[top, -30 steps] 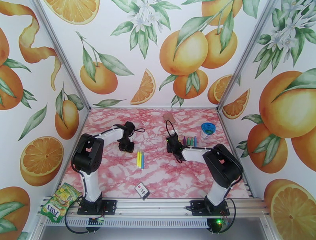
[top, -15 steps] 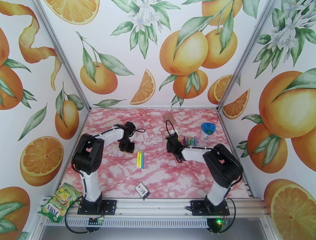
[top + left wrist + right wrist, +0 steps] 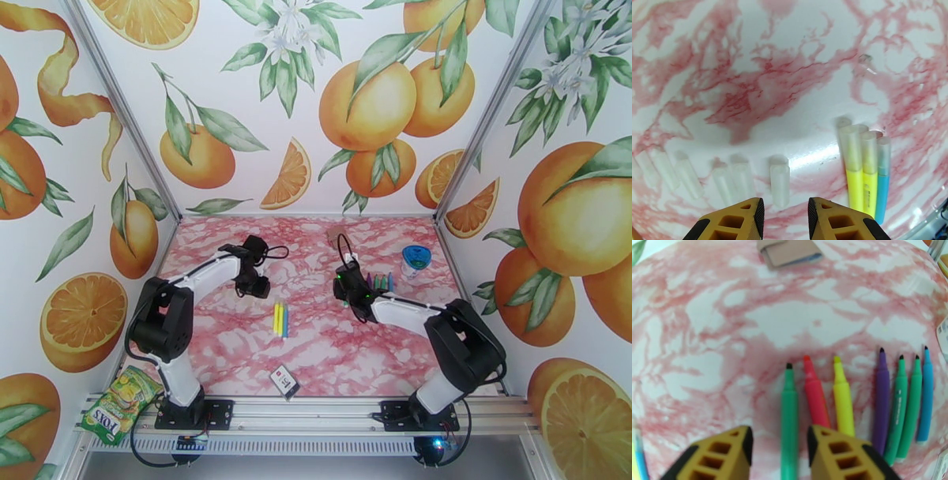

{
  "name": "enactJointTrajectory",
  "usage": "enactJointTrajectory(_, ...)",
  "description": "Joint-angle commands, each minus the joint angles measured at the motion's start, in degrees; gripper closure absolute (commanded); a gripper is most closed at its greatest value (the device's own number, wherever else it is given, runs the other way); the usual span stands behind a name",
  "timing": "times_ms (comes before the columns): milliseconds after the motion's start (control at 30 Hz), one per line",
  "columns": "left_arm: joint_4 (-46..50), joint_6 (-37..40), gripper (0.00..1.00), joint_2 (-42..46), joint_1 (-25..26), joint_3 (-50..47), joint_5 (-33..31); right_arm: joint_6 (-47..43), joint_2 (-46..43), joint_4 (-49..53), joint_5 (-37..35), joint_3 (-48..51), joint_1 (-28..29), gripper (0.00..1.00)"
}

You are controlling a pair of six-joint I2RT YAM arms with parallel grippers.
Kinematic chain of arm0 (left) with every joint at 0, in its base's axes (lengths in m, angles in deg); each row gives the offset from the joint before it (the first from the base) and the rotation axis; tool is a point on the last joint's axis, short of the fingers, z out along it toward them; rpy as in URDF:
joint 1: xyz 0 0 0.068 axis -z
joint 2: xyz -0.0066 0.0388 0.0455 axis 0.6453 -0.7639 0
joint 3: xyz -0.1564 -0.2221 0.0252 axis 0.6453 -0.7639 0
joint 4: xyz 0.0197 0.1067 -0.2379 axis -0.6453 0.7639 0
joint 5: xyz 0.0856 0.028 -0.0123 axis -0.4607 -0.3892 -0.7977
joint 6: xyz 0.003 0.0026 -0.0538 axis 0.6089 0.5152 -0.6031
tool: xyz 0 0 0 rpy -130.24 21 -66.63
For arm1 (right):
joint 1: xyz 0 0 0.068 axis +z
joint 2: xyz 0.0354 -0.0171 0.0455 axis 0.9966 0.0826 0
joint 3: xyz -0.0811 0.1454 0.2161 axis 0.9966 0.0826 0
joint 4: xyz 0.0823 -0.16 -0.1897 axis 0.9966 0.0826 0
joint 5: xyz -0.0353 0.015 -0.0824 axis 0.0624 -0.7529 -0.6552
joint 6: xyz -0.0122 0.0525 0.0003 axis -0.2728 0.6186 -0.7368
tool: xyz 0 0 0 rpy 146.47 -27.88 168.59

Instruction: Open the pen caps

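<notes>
Jaws on both arms stood parted, gripping nothing: the left jaws just short of a loose clear cap [image 3: 779, 179], the right jaws either side of a green marker [image 3: 789, 425] with gaps showing. We judged the task mostly done. Seven uncapped markers [image 3: 844, 405] lay in a row right of centre on the surface [image 3: 229, 355], while three capped markers [image 3: 865, 173], two yellow and one blue, waited mid-surface. The left wrist view gave us the loose caps [image 3: 736, 179]; from above they melted into the marble.
</notes>
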Motion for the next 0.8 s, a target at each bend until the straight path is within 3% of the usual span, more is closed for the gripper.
enactJointTrajectory(0,-1.73,-0.74,0.64,2.89,0.24,1.53,-0.13,-1.37,-2.6,0.59,4.25,1.21,-0.08,0.55)
enactJointTrajectory(267,-5.73,-2.54,0.58,5.6,-1.54,0.57,3.59,-5.02,-4.35,3.23,7.31,0.16,6.13,0.54)
enactJointTrajectory(567,-11.65,-5.39,0.57,9.86,-7.15,-4.59,8.31,-1.97,-1.96,0.82,13.54,-1.69,12.52,0.53)
enactJointTrajectory(767,-13.12,-5.76,0.56,12.55,-10.21,-8.79,6.05,-1.24,1.67,1.37,15.12,-4.98,15.75,0.53)
